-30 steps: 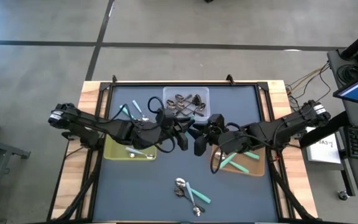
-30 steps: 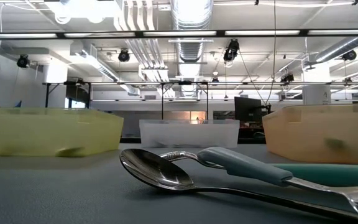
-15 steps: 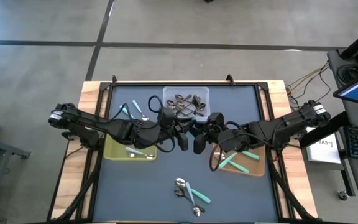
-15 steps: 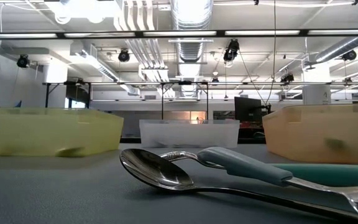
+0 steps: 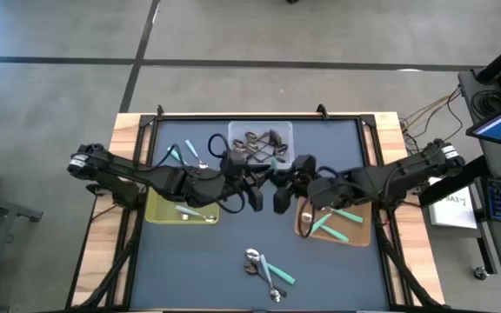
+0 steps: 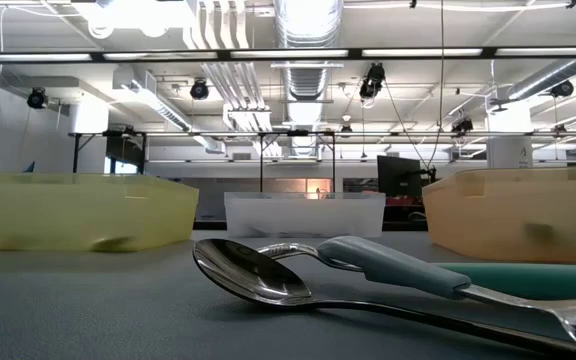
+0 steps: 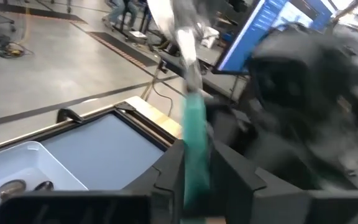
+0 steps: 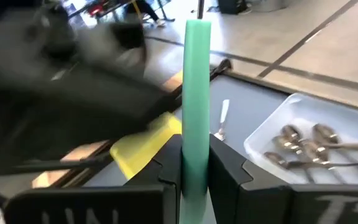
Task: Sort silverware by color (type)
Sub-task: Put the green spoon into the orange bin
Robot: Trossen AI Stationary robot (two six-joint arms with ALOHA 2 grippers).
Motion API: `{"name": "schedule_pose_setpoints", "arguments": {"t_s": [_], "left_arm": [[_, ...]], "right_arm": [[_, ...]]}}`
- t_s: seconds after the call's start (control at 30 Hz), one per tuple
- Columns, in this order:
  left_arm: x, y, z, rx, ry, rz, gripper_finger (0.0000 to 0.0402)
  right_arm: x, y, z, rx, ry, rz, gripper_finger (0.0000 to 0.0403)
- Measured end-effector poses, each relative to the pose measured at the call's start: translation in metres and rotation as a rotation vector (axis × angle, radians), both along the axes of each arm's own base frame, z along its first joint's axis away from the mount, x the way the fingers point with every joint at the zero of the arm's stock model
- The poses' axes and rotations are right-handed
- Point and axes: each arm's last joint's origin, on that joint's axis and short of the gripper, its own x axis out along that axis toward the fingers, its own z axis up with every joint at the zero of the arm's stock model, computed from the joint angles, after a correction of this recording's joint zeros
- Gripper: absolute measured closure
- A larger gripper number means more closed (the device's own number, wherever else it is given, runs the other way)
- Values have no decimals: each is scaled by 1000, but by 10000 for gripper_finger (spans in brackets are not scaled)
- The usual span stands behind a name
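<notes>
Holding teal-green-handled silverware, both grippers meet over the middle of the dark blue table mat [image 5: 190,261]. Your right gripper [image 8: 196,163] is clamped on a teal-green plastic handle [image 8: 197,93] that stands up between its fingers. Your left gripper [image 7: 194,177] has a teal-handled utensil [image 7: 196,140] whose shiny metal end points away from the wrist. I can't tell whether these are one piece being passed or two.

You look mid-carry in the teal sort. The orange-brown shallow tray [image 5: 361,236], just beside the right gripper, already holds teal pieces. So the next move likely calls for swinging a held piece over that tray and letting go low.

Room is tight: the two arms are nearly touching at centre, so move one at a time. The clear shallow tray [image 5: 284,130] of dark metal spoons sits just behind them, and the yellow shallow tray [image 5: 159,213] lies under the left arm. Loose silverware lies near the front edge [image 5: 268,271] and near the back left [image 5: 190,155]. Open mat lies front left.
</notes>
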Motion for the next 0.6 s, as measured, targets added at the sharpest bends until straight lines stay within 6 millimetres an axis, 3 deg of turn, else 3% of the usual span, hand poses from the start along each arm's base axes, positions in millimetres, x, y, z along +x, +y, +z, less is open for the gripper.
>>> {"name": "schedule_pose_setpoints", "arguments": {"t_s": [0.13,0.3,0.43,0.6], "left_arm": [[-1,0,-1,40,40,-19,301],[-9,3,-4,92,138,-9,261],[-14,4,-10,91,211,-7,248],[-17,5,-14,72,251,5,248]], "right_arm": [[-22,-9,14,-21,10,-23,365],[-69,-22,19,44,158,-15,365],[-101,-20,-6,213,447,-14,365],[-116,5,-53,333,840,20,365]]}}
